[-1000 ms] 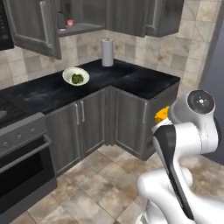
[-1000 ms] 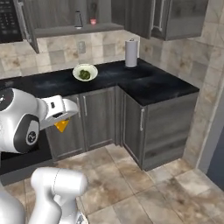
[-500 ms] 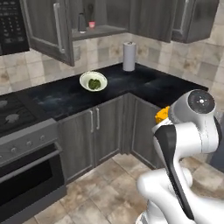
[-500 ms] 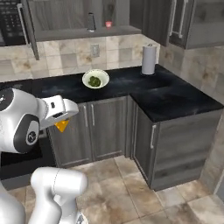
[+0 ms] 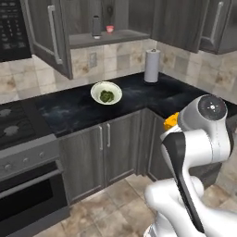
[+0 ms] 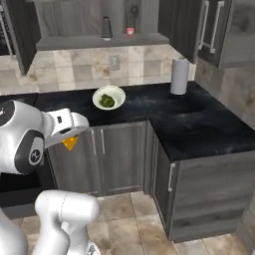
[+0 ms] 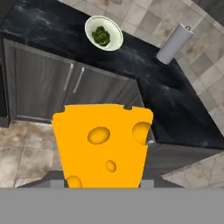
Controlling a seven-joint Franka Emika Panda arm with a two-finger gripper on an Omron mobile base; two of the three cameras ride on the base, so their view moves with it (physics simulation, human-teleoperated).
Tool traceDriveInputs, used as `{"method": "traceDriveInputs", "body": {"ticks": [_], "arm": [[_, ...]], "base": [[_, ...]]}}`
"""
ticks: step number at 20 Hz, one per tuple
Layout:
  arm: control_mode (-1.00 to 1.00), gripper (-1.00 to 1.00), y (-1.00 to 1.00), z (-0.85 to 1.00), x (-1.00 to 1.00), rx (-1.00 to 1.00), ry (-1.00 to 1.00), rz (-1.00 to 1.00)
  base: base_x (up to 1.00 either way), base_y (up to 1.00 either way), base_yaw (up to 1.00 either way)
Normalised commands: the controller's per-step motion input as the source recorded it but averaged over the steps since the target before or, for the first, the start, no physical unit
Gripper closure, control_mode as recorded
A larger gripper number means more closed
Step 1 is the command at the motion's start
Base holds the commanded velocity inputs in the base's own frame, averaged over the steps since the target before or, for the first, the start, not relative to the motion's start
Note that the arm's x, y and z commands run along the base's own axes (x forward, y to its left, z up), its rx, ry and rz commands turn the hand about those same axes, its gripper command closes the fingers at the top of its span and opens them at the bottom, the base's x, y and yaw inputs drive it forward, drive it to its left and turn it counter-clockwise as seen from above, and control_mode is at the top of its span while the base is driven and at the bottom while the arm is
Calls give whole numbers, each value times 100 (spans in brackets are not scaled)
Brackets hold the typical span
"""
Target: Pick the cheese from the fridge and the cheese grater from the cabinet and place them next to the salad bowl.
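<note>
My gripper (image 6: 70, 137) is shut on the cheese (image 6: 70, 143), a yellow-orange wedge with holes, held out in front of the lower cabinets. In the hand view the cheese (image 7: 103, 144) hides the fingertips. In the left base view a corner of the cheese (image 5: 170, 121) peeks out beside the arm. The pale salad bowl (image 5: 106, 92) (image 6: 109, 97) (image 7: 103, 33) with greens sits on the black counter (image 5: 69, 109), well ahead of the gripper. The wall cabinet (image 5: 111, 39) above it stands open, and the dark tapered cheese grater (image 5: 96, 26) (image 6: 106, 27) stands upright on its shelf.
A small red-and-white cup (image 5: 109, 28) (image 6: 130, 31) stands right of the grater. The open cabinet door (image 5: 48, 34) juts out at upper left. A paper towel roll (image 5: 151, 65) (image 6: 180, 76) stands in the counter corner. The stove (image 5: 14, 132) and black microwave (image 5: 9, 28) lie left.
The whole scene has shifted right and grown in both base views, so the base has moved toward the counter. The arm keeps its pose with the cheese still held.
</note>
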Motion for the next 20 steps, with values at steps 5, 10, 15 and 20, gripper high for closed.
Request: {"method": "traceDriveInputs", "body": {"ticks": [5,10,15,20], "arm": [[100,100,0,0,0,0,0,0],[100,100,0,0,0,0,0,0],[100,100,0,0,0,0,0,0],[100,100,0,0,0,0,0,0]], "base": [[65,-33,27],[68,-12,26],[66,-10,24],[64,-16,25]]}}
